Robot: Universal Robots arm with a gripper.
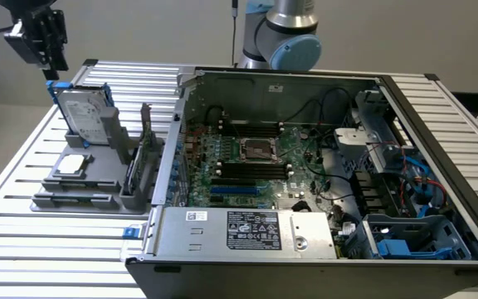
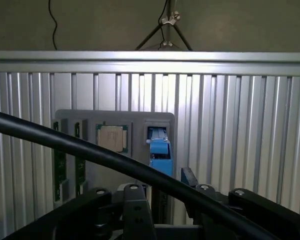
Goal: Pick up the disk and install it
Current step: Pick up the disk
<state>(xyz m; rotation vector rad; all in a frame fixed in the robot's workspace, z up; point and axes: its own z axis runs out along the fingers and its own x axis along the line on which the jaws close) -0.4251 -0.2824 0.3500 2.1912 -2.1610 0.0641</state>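
Note:
The disk (image 1: 85,113), a silver-grey drive with a white label in a blue bracket, stands upright in a slot at the far end of a grey holder (image 1: 73,200) on the slatted table. My gripper (image 1: 52,70) hangs above the disk, a little toward the exterior view's left, clear of it. In the wrist view the disk (image 2: 160,150) appears edge-on as a blue strip in the holder (image 2: 90,119). My gripper (image 2: 160,192) looks down toward it, its black fingers (image 2: 134,205) apart with nothing between them.
A silver square chip (image 1: 71,164) lies flat on the holder, and upright cards (image 1: 144,156) stand beside it. The open computer case (image 1: 305,76) lies on the exterior view's right, with a grey power-supply box (image 1: 239,229) and a blue-fitted bay (image 1: 405,240). A black cable (image 2: 65,145) crosses the wrist view.

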